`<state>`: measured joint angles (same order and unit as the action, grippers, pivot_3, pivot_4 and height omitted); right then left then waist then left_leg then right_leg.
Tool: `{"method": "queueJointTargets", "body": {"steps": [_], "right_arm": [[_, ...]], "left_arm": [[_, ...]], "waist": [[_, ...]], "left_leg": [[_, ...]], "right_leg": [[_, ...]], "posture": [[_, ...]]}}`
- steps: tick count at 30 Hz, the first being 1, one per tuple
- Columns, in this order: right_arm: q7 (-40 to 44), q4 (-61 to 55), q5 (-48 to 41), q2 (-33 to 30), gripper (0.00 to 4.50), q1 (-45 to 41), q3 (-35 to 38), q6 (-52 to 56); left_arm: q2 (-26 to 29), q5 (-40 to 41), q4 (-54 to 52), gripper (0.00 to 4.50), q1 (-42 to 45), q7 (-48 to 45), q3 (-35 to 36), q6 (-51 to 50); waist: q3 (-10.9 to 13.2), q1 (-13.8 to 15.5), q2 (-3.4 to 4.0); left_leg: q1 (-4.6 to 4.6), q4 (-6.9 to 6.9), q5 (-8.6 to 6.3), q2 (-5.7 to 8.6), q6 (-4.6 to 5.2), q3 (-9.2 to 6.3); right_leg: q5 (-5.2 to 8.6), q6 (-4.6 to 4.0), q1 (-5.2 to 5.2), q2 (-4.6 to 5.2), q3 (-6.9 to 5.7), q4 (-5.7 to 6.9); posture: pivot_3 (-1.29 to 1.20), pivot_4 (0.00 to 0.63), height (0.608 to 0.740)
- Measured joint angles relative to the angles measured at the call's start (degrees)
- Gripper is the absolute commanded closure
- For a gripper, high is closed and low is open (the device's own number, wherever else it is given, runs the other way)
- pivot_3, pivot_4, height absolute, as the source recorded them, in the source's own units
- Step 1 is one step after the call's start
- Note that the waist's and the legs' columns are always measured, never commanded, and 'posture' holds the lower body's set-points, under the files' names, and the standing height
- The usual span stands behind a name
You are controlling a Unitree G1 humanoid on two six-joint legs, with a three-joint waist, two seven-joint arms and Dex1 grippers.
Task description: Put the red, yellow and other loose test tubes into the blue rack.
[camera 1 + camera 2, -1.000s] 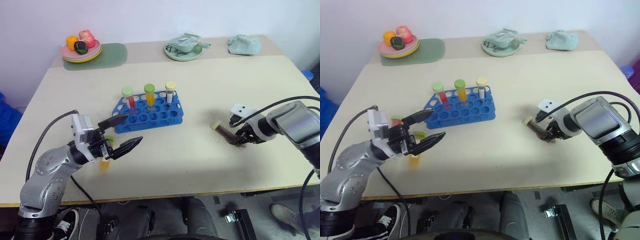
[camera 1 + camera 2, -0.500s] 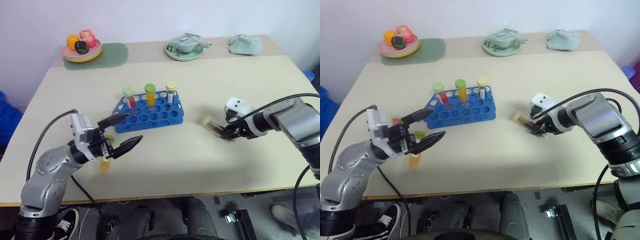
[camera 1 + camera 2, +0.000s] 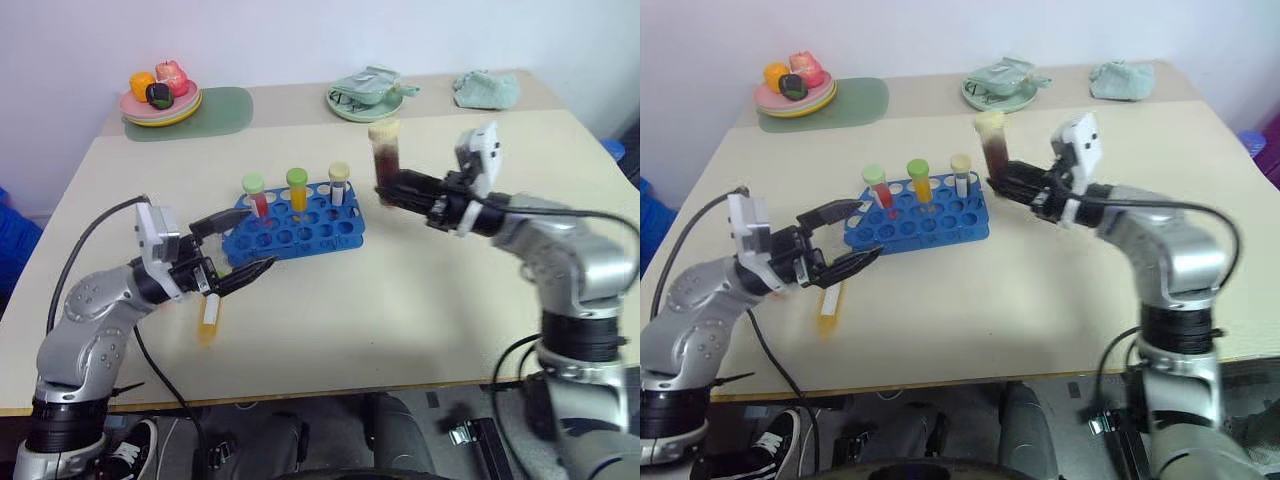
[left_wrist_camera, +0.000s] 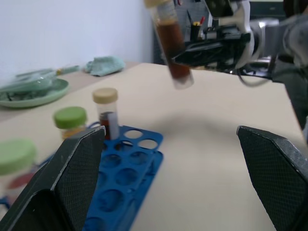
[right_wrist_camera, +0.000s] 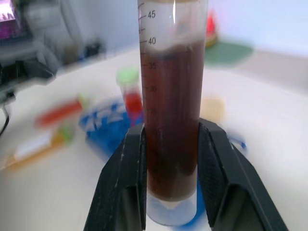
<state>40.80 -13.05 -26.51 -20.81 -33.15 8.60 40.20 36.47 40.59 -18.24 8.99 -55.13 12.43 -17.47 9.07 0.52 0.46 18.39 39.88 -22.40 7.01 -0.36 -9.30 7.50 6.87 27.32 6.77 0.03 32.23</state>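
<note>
Your right gripper is clamped on the dark brown tube, upright, cream cap up, held above the tabletop just off the blue rack's right end; carry it leftward, then down. Your left gripper gapes wide near the rack's left end.

Both arms are clad in silver-grey metallic shells with rounded joint housings and small dark screw holes. Black cables loop outside each arm. Left hand and right hand have black textured fingers and white wrist-mounted camera blocks.
</note>
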Motion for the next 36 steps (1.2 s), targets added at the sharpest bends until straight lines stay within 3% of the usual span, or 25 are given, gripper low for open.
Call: {"method": "queueJointTargets", "body": {"steps": [4, 12, 36], "right_arm": [[-7.63, 4.41, 8.27, 6.85, 3.50, 2.02, -4.89, -15.15], [-15.63, 7.84, 12.74, 15.83, 3.50, 8.35, -9.94, -24.85], [-15.95, 22.07, 16.86, 17.71, 3.50, 10.03, -13.82, -39.49]], "left_arm": [[2.33, 0.40, 1.34, 0.00, 0.60, -1.27, 1.17, -1.11], [4.20, 0.68, 2.74, 0.00, 3.14, -2.85, 1.98, -2.14], [5.52, 2.80, -1.46, 0.00, 5.33, 0.79, 1.98, -9.39]], "waist": [[0.01, -0.07, 0.02], [0.00, -1.45, 0.05], [0.01, -1.83, 0.08]], "left_leg": [[0.00, 0.00, 0.00, 0.05, 0.00, 0.03], [-0.03, -0.05, 0.00, 0.05, -0.01, -0.04], [-0.08, -0.14, -0.01, 0.04, -0.03, -0.04]], "right_leg": [[0.00, -0.01, -0.02, 0.01, -0.01, 0.00], [-0.01, -0.03, 0.00, -0.05, -0.04, 0.08], [-0.01, -0.03, 0.00, -0.10, -0.03, 0.07]], "posture": [[0.00, 0.150, 0.740], [0.00, 0.150, 0.740], [0.00, 0.150, 0.740]]}}
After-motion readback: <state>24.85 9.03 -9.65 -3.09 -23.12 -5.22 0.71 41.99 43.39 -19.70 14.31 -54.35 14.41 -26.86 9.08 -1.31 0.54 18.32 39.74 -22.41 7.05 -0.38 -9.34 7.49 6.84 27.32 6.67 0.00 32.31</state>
